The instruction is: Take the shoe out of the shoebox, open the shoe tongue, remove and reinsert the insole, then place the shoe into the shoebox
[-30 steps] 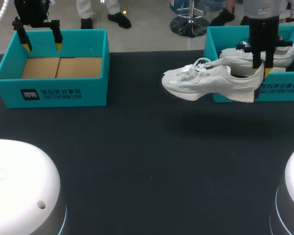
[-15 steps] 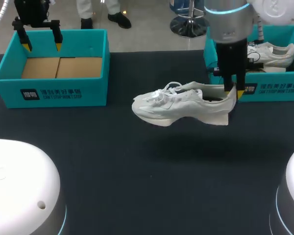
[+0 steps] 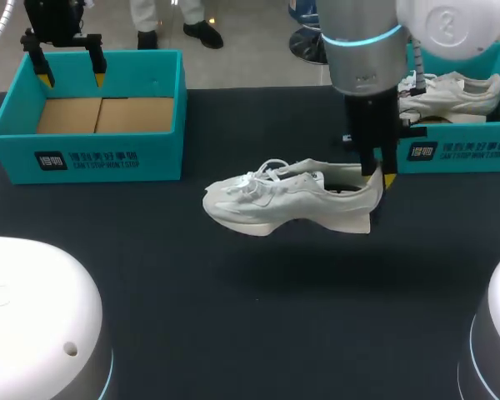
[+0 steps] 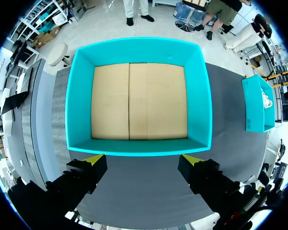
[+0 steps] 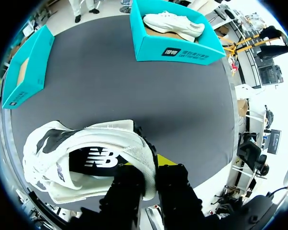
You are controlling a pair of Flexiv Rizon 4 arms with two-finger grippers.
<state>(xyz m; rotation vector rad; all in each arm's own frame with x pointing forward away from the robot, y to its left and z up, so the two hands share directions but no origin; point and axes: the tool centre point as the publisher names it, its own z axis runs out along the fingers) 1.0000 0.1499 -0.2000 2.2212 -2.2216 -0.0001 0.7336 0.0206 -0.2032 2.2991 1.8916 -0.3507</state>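
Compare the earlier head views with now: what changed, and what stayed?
The right jaws, shut on the heel of the white shoe, carried it leftward from the right shoebox toward the table's middle. The left jaws stayed open over the empty left shoebox; the second shoe stayed in the right shoebox.

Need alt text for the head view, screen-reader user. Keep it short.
The right gripper holds a white shoe by its heel over the middle of a dark table. Behind it at the right, a teal shoebox holds a second white shoe. At the left, the left gripper hangs open above an empty teal shoebox.
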